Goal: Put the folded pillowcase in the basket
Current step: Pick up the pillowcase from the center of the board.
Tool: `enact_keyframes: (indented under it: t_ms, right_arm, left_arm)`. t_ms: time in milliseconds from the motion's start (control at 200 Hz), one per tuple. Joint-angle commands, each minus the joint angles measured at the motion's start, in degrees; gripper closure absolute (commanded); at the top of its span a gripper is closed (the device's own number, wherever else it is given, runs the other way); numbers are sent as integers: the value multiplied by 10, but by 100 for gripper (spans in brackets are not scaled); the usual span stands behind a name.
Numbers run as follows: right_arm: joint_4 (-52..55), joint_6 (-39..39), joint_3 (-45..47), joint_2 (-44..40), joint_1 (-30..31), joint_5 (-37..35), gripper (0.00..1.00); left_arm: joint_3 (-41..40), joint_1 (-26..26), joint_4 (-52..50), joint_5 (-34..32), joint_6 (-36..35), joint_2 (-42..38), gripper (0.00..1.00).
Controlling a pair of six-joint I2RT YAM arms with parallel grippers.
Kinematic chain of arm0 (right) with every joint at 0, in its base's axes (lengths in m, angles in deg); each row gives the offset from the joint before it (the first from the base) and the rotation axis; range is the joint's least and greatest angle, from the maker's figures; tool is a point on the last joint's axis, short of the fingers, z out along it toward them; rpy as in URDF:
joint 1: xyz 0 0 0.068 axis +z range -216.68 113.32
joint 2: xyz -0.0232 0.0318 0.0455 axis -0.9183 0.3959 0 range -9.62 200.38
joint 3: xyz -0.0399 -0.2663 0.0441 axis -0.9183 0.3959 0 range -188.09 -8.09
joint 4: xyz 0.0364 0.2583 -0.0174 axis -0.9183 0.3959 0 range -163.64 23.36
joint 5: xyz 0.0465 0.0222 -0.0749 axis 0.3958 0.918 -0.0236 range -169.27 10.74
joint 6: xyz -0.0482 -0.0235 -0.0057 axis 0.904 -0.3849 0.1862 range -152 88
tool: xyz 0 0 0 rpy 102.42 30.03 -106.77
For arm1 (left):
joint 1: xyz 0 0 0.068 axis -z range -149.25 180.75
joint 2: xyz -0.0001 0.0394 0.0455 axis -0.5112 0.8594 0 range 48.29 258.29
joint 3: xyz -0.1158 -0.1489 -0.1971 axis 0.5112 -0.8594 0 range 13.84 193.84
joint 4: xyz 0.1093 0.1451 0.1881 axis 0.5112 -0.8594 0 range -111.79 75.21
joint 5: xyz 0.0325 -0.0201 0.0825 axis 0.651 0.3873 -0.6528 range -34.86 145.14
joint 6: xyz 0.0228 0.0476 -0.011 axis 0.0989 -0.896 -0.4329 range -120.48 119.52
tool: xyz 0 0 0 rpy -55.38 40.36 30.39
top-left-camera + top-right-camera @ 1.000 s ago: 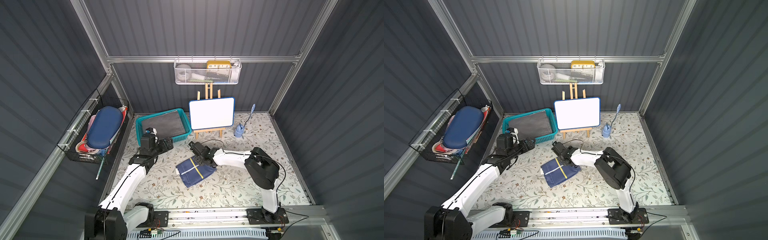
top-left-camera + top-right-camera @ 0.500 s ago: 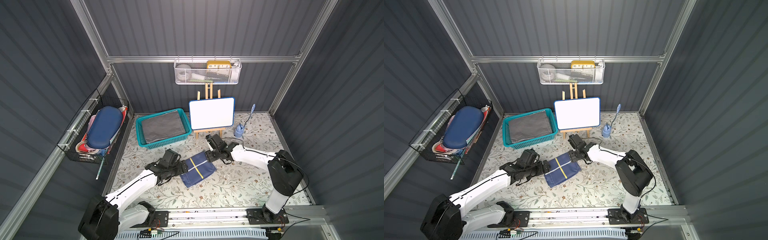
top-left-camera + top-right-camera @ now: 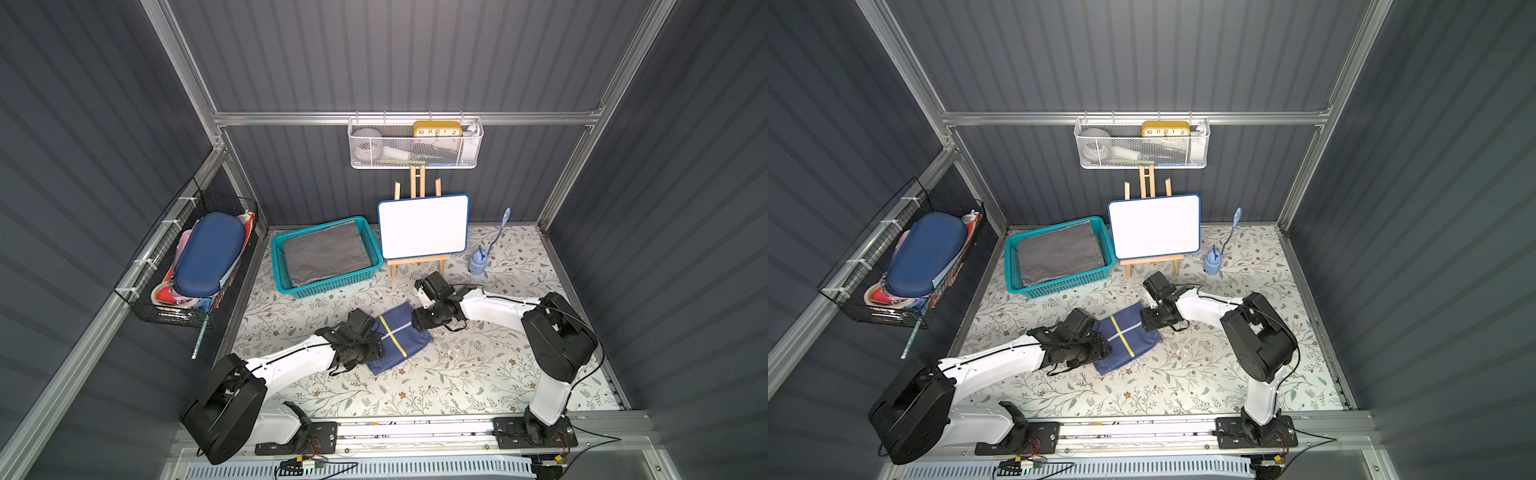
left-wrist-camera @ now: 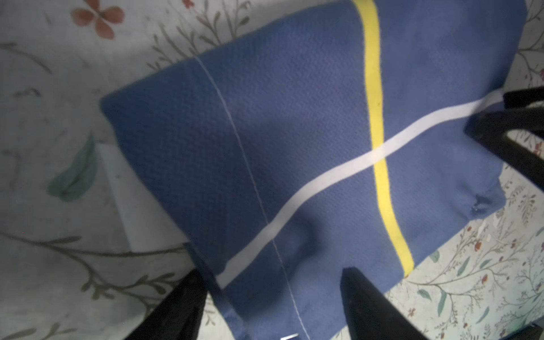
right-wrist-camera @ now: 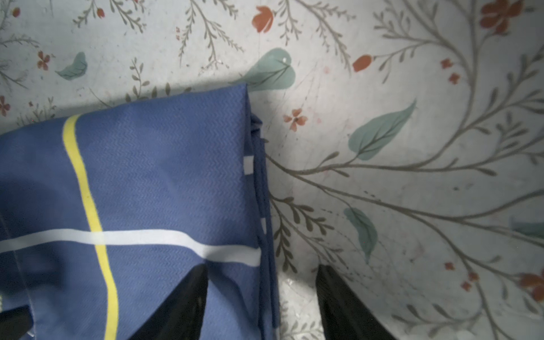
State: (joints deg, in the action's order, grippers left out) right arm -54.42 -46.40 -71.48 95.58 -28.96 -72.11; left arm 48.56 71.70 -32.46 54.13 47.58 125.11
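Two grippers are found at opposite edges of the folded pillowcase, both low over the table. The left gripper is seen in its wrist view with the jaws spread. One finger is placed over the blue cloth and the other over the table beside it, so that the cloth's edge lies between them. Nothing is clamped. The right gripper is set likewise at the far edge. Its jaws are parted, one finger is over the cloth and one is over the bare floral table cover. No pinch is made there either.

The pillowcase is navy, crossed by one yellow stripe and one white stripe. It lies flat on the table, between the two arms in both top views. It is well apart from the basket, which stands nearer the back wall and to the left. A folded grey cloth is seen inside the basket.

Legible writing is limited to the yellow clock in the white mesh wall basket. The numerals 10, 11, 12, 1 and 2 are read on its face.
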Motion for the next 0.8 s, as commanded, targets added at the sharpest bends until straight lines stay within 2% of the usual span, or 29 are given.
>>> enact_keyframes:
  t_ms: [0, 80, 150, 375, 515, 615, 795]
  right_arm:
    - [6, -3, 2, 18, 19, 9, 40]
    - [12, 1, -4, 24, 32, 2, 41]
    - [18, 0, -8, 27, 40, -9, 44]
    - [6, -18, 2, 7, 43, -25, 71]
    - [0, -23, 5, -9, 47, -32, 83]
    - [-3, -28, 6, -22, 50, -38, 91]
    - [-12, -40, 12, -50, 56, -57, 100]
  left_arm:
    - [-5, 3, 13, -21, 30, 19, 28]
    - [-5, 3, 28, -20, 35, 36, 33]
    - [-1, 3, 34, -25, 36, 41, 43]
    - [3, 3, 41, -48, 49, 37, 72]
    - [17, 3, 42, -58, 46, 41, 88]
    - [27, 3, 42, -67, 40, 38, 94]
    - [49, 2, 34, -86, 24, 21, 100]
